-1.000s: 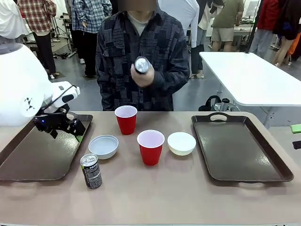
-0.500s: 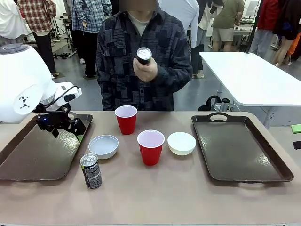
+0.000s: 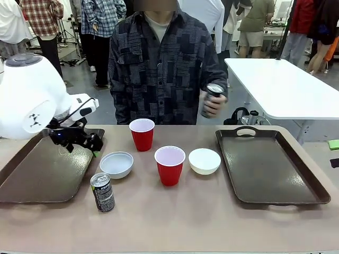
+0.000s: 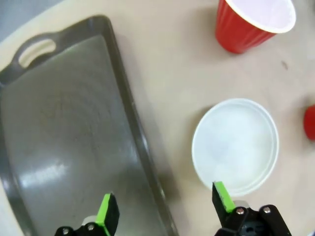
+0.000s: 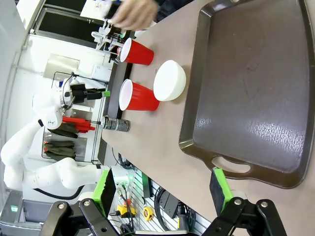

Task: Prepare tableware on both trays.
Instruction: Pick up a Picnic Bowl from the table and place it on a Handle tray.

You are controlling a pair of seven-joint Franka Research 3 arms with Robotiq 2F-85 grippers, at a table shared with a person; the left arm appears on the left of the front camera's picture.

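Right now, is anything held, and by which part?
Left gripper and right gripper are open, empty. The person's hand grips a can around its side.

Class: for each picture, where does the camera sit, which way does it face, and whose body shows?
Front: between the arms, facing the person across the table; left arm shows.
Left wrist: above the left tray's rim, looking down; own open jaws.
Right wrist: rolled sideways, by the right tray; own open jaws.
Shared: front and left wrist both show the bowl beside the left tray.
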